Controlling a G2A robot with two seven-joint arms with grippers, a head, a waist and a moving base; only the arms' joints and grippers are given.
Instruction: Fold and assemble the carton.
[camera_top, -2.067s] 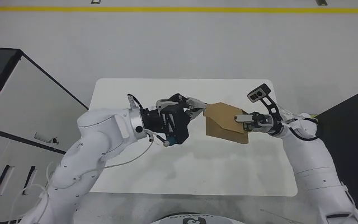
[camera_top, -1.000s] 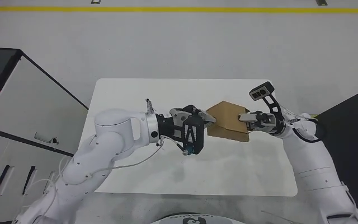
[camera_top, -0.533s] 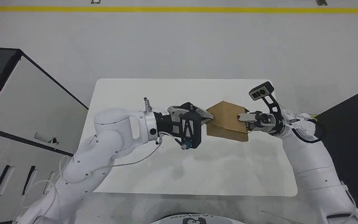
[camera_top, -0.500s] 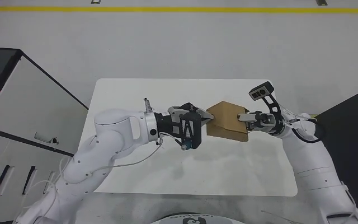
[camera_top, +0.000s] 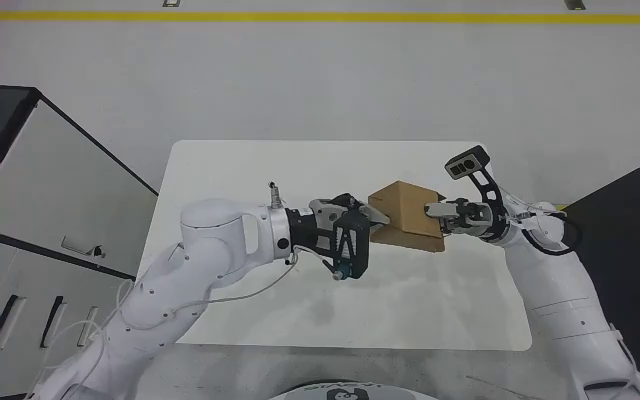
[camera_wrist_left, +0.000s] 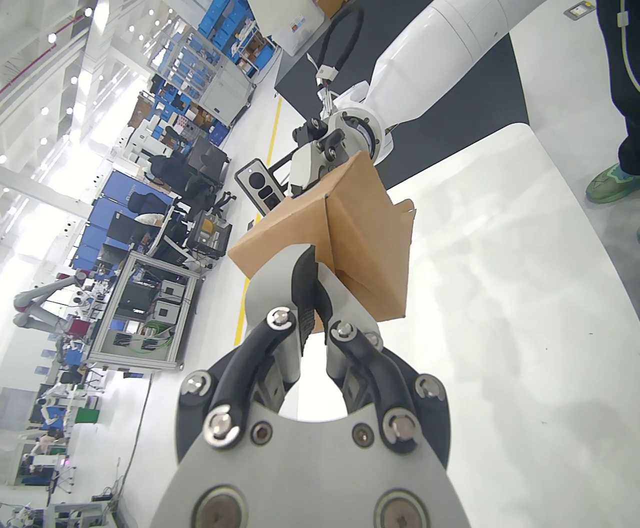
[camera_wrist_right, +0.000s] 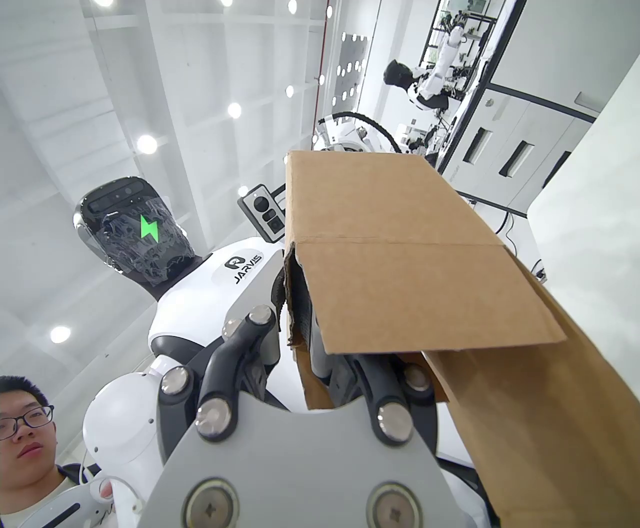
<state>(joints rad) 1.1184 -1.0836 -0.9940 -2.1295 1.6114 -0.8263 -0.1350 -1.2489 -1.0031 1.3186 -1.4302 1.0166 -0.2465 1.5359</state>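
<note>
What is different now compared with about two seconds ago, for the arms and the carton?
The left arm swung inward and turned its wrist; the left gripper now pinches the carton at the edge facing it. The carton, wider and flatter before, looks narrower and more raised. The right gripper kept its hold on the opposite edge, in place.

The carton (camera_wrist_right: 400, 280) covers one finger of my right end effector (camera_wrist_right: 300, 307), and its far end runs past that wrist view's edge.
</note>
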